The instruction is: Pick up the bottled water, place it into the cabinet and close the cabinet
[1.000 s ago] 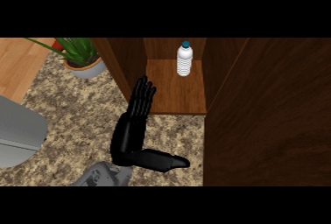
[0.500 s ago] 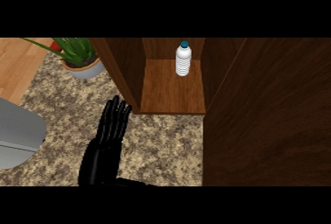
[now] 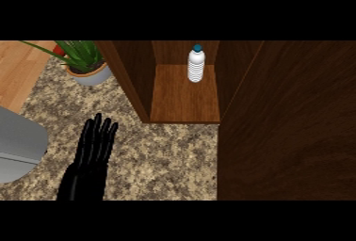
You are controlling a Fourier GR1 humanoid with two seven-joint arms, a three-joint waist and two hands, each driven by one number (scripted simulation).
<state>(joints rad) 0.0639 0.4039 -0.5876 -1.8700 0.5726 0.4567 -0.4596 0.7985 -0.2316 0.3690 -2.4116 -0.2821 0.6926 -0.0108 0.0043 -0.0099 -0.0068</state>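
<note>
Kitchen: granite counter (image 3: 167,155), wooden cabinet (image 3: 292,117).

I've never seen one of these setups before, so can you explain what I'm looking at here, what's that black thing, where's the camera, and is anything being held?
The camera sits where the robot's head would be and looks steeply down at a speckled stone counter. The black shape at the lower left is the left robot hand, flat with straight fingers and holding nothing. The right robot hand is not in the picture. The brown wooden box is a cabinet with its front open. A bottled water with a blue cap stands upright at the back of its shelf. The large dark panel on the right is probably the cabinet's door. A potted plant stands at the upper left, and part of a grey object shows at the left edge.
</note>
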